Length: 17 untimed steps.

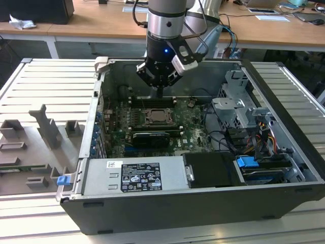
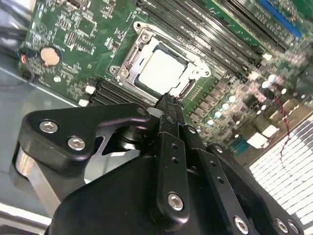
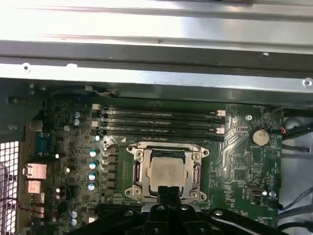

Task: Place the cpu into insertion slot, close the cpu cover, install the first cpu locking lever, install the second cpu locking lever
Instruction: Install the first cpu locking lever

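The cpu [image 3: 166,171] [image 2: 161,71] [image 1: 159,117], a pale silver square chip, lies in the insertion slot [image 3: 138,169] [image 2: 128,62] on the green board. The cpu cover [image 3: 166,148] [image 2: 193,73], a silvery windowed frame, lies flat around the chip. My gripper [image 1: 160,93] [image 2: 168,100] [image 3: 168,190] hangs just above the slot's edge. Its black fingers are shut together with nothing between them. In both wrist views the fingertip overlaps one side of the cover. Whether the locking levers are latched cannot be told.
Long black memory slots [image 3: 159,122] [image 1: 152,100] run beside the socket. A coin battery [image 3: 259,136] sits on the board. The open case holds a power supply [image 1: 134,175], a drive cage [image 1: 238,101] and cables [image 1: 264,137]. Grey fixture blocks [image 1: 45,127] stand at the exterior view's left.
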### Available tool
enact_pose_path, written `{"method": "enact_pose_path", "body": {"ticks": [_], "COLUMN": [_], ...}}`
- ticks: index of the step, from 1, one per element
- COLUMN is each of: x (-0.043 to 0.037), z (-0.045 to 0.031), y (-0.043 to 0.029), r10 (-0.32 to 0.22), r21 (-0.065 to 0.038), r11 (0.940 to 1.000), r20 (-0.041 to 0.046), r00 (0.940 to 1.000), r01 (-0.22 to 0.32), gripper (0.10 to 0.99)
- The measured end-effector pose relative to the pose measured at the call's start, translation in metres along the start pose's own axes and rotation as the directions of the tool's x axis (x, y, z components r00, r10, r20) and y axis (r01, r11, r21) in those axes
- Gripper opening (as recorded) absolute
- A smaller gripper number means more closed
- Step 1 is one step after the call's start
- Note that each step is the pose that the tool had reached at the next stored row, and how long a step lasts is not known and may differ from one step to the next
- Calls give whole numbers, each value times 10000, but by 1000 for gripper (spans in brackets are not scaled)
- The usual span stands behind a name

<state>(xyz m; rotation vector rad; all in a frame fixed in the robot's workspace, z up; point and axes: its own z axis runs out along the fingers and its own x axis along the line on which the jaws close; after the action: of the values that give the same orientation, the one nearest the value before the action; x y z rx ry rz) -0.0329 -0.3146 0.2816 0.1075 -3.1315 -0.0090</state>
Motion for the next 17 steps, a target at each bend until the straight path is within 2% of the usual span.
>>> {"method": "enact_pose_path", "body": {"ticks": [3, 6, 8, 11, 13, 17], "x": [0, 0, 0, 0, 2, 61], "z": [1, 1, 2, 2, 3, 3], "y": [0, 0, 0, 0, 0, 2], "r10": [-565, -1083, -1804, -2315, -2501, -2528], "r21": [4, 8, 14, 17, 23, 51], "r11": [9984, 9941, 9836, 9728, 9682, 9675], "r20": [-4, -7, -12, -16, -2, 80], "r00": [9984, 9941, 9836, 9728, 9682, 9675], "r01": [565, 1083, 1804, 2315, 2501, 2528], "gripper": [106, 106, 106, 106, 106, 106]}}
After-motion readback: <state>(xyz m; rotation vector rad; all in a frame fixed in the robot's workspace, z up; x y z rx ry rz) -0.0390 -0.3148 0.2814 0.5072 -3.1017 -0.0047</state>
